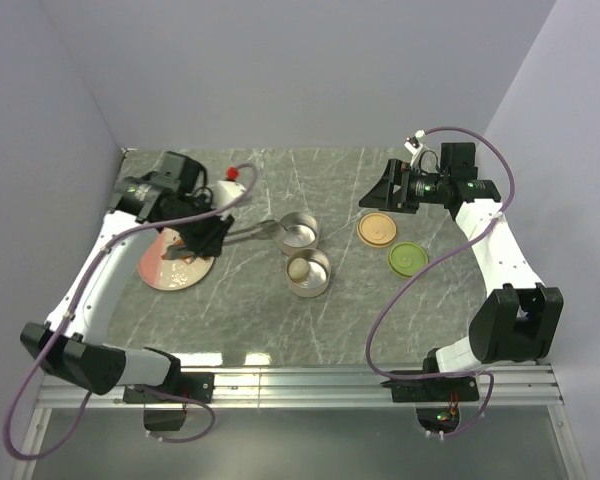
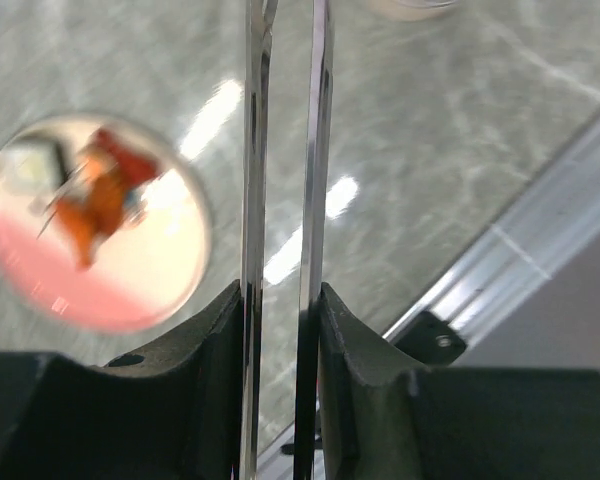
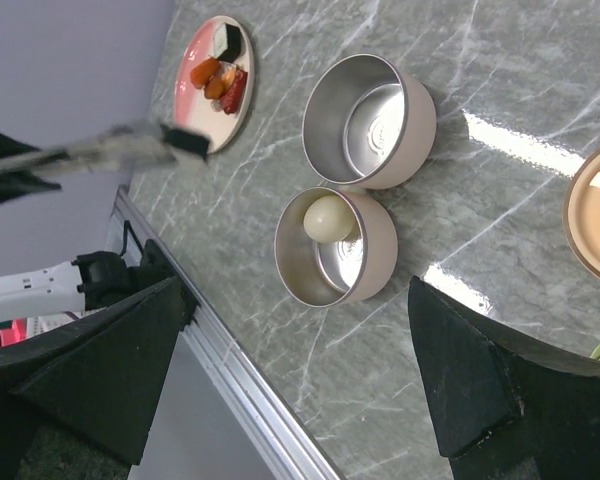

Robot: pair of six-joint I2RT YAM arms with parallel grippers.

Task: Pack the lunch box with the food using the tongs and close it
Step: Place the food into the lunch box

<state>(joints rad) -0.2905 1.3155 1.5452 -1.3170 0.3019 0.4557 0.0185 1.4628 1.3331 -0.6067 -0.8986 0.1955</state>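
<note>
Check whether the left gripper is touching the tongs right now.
Touching. The left wrist view shows the left gripper clamped on the tongs, its black inner faces pressed flush against the outer sides of both slim arms.

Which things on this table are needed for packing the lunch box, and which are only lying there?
Needed: far round steel tin; near round steel tin holding a whitish ball; pale orange round lid; green round lid; long silvery metal tongs; orange-red food pieces on the pink round plate.
Just lying about: nothing.
</note>
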